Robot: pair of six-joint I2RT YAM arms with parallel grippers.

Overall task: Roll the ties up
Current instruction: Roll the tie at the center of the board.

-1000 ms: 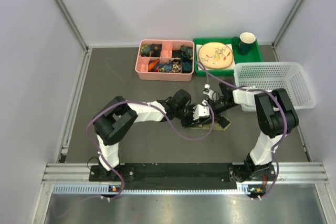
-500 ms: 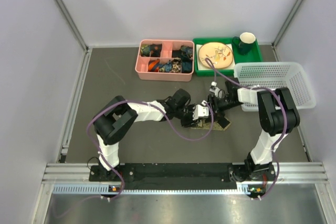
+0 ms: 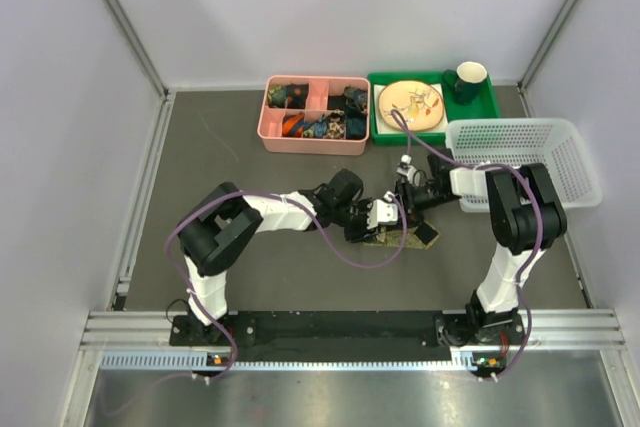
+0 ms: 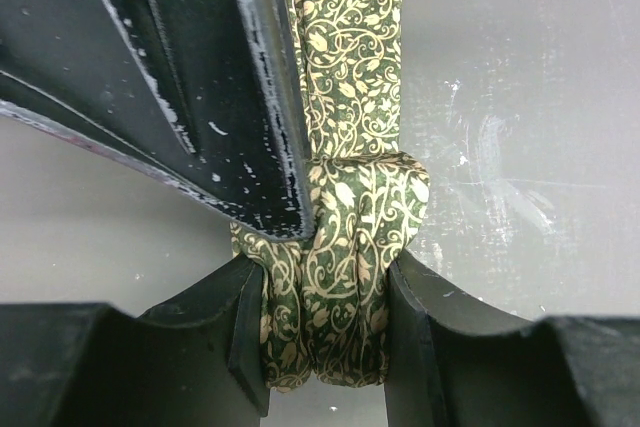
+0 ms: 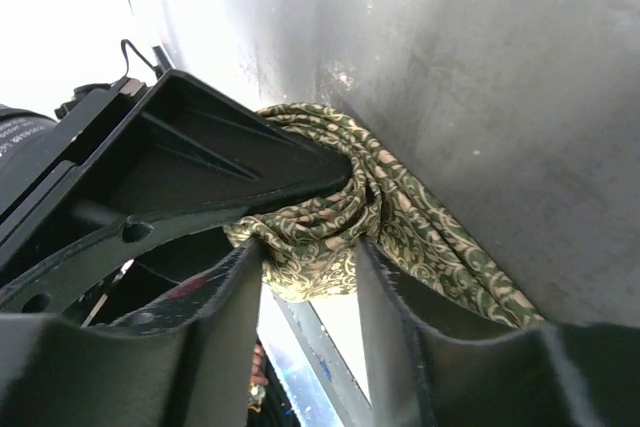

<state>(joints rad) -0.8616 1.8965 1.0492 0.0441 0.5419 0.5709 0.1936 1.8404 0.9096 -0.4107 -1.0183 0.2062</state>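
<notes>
Fabric fills both pinches: the left gripper (image 4: 325, 322) is closed to a narrow gap on the wound part of the tie (image 4: 345, 247), apparently to keep the coil from springing loose. The right gripper (image 5: 310, 272) is closing on the same bundle from the other side. Beyond the left fingers (image 4: 430, 347), the unrolled tail lies flat on the table (image 4: 520, 147).

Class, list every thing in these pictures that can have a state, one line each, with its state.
tie, partly rolled, tail lying flat
left arm's fingers, shut on the tie's roll
right arm's fingers, part open, closing on the tie's roll
white basket, upright, looks empty
green mug, upright
plate, flat on the green tray
pink organiser, open-topped, compartments filled
</notes>
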